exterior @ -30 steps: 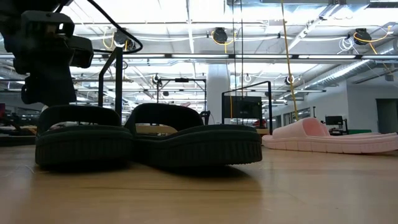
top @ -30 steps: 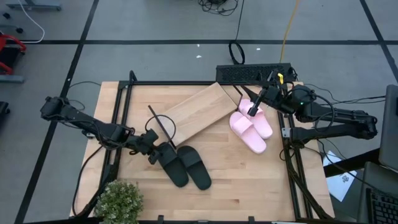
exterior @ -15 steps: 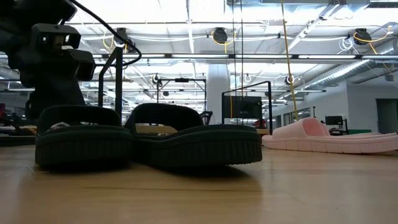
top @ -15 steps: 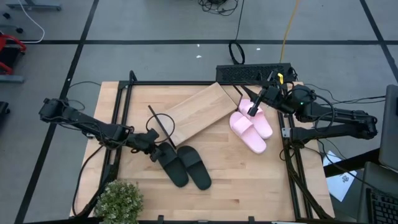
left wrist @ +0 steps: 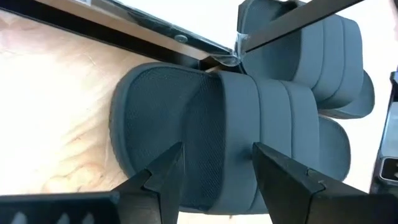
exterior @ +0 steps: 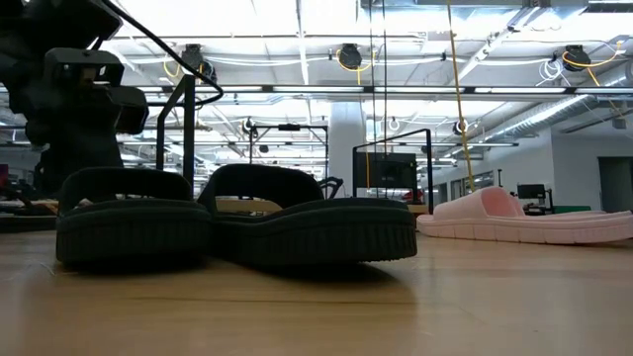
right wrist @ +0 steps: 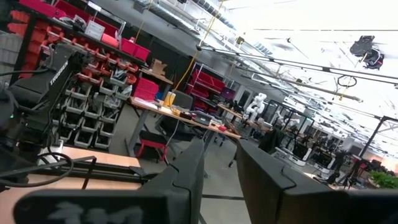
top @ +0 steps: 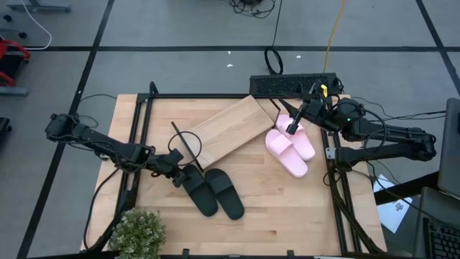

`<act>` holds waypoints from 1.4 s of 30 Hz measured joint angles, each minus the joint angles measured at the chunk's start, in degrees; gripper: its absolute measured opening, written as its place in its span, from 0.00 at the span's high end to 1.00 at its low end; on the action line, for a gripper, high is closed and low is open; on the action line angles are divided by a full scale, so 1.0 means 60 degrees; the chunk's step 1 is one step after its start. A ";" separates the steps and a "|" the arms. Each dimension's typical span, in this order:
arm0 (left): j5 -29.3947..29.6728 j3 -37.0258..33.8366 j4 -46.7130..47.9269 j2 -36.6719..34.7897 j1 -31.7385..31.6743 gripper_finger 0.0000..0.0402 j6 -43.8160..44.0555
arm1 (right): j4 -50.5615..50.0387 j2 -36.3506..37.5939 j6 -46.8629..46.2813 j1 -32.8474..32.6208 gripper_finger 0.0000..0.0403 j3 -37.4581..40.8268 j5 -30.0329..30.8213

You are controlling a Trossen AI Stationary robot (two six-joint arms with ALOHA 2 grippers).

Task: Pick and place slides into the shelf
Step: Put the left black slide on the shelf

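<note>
Left gripper point(top: 175, 170) (open) nearer black slide point(top: 199, 191)

Two matte black slides point(top: 214, 191) and two pale pink slides point(top: 290, 147) lie on a light wood-grain table point(top: 287, 208); the shelf point(top: 224, 131) is light wood with black wire; a green plant point(top: 136, 232).

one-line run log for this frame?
left gripper: open, over strap side of a black slide | right gripper: open, above pink slides | shelf: bare, no slide on it

Probably workshop: parts bins point(right wrist: 93, 37), workbenches point(right wrist: 180, 115).
</note>
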State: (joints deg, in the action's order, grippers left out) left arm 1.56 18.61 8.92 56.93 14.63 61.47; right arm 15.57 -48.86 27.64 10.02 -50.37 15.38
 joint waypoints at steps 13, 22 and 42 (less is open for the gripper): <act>-0.0508 0.0000 -0.0298 0.0002 0.0000 0.54 -0.0023 | 0.0000 0.0000 -0.0119 0.0000 0.79 0.0000 -0.0004; -0.0526 -0.0004 -0.0314 0.0011 0.0000 0.54 -0.0187 | 0.0000 0.0000 -0.0240 0.0000 0.79 0.0000 -0.0004; -0.0663 -0.1074 -0.2249 0.0007 0.0000 0.54 0.0529 | 0.0000 -0.0002 -0.0226 0.0001 0.79 0.0000 -0.0004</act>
State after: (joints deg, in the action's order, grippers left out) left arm -2.42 12.17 -4.57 56.97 14.63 64.64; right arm 15.57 -48.87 26.28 10.03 -50.37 15.35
